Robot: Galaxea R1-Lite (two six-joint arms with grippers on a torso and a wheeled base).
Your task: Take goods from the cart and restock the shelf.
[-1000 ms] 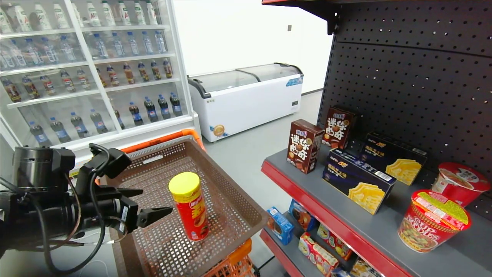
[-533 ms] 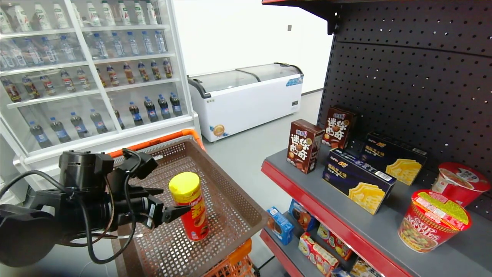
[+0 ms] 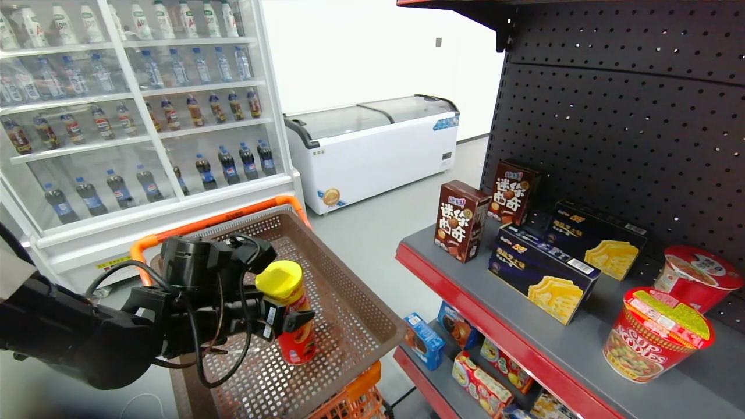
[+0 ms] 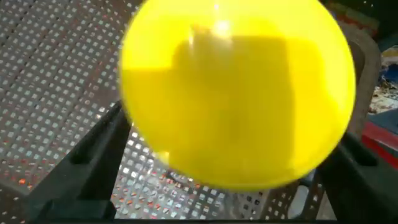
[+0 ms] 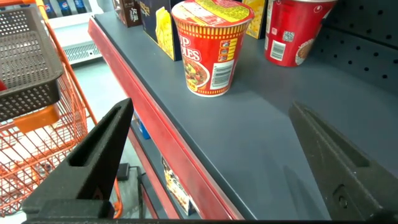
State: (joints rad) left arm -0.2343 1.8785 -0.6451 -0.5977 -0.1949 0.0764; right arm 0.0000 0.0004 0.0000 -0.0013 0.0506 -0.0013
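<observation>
The step in hand is judged to be the pick: a red chip can point(image 3: 285, 291) with a yellow lid is stood upright on the mesh floor of the cart basket point(image 3: 343, 308), toward its near side. The left gripper point(image 3: 291, 311) is held at a downward slant around the can's upper body, with one finger seen on the near side and the other hidden behind the can. In the left wrist view the fingers are spread to either side of the yellow lid, and no squeeze is seen, so the can is taken as straddled but not yet gripped.

The right gripper point(image 5: 208, 118) is held spread and empty at the near edge of the grey shelf point(image 3: 495, 302), close to a cup of noodles point(image 5: 211, 46).

Next, the fingers are to be pressed onto the can, which must then be lifted straight over the basket wall. After that it is to be carried right to the shelf, where bare room is seen in front of the dark boxes point(image 3: 544, 273).
</observation>
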